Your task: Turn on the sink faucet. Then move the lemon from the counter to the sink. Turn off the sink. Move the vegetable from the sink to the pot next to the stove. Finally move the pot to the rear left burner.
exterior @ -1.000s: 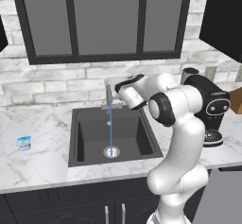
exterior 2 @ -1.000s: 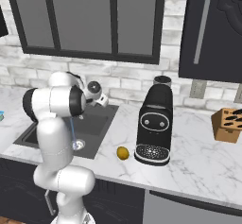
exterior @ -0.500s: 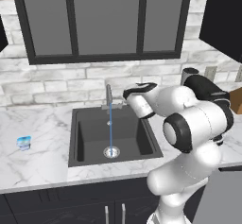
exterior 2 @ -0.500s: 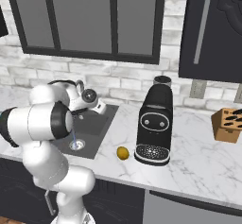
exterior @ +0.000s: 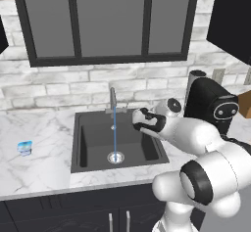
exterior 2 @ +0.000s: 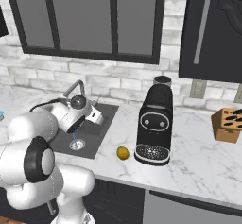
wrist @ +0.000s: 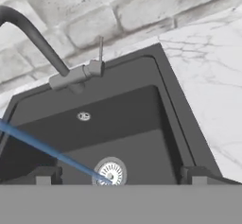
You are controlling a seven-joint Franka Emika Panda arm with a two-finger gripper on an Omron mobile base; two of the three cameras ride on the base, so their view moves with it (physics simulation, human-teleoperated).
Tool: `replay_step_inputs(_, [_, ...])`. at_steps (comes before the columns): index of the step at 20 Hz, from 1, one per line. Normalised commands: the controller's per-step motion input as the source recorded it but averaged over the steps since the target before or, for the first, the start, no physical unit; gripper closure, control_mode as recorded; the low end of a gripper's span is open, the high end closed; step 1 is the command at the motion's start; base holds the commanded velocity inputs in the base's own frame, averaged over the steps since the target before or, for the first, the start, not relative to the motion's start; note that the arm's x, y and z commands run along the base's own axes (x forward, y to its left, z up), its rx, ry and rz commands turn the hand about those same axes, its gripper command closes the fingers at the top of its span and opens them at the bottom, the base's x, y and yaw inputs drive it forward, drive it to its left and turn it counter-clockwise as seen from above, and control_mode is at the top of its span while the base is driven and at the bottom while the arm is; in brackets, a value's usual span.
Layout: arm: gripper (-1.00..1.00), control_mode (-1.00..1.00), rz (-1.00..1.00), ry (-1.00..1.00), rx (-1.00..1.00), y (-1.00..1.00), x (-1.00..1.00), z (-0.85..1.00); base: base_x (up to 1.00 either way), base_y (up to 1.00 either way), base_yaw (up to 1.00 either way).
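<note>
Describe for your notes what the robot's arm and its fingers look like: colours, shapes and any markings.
The arm is built of glossy white, rounded tubular segments joined by dark grey to black rings, with round black caps on the joint sides. Its wrist ends in a small white hand with black trim. The fingers are small, dark and blocky. No cables or printed markings can be made out.

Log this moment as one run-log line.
faucet: on, water running | lemon: on counter beside coffee machine | gripper: jaws open, empty, over sink

No readable text, labels, brands or numbers anywhere in these views.
</note>
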Motion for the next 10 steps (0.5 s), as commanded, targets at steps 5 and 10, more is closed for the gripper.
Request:
replay_step_inputs(5, [-1.00,-1.00,0.00,0.40,-0.16,0.00,-0.15,0.74,0.00,0.00,0.00])
replay_step_inputs(10, [-1.00,-1.00,0.00,0.42,-0.15,0.00,-0.01,0.65,0.00,0.00,0.00])
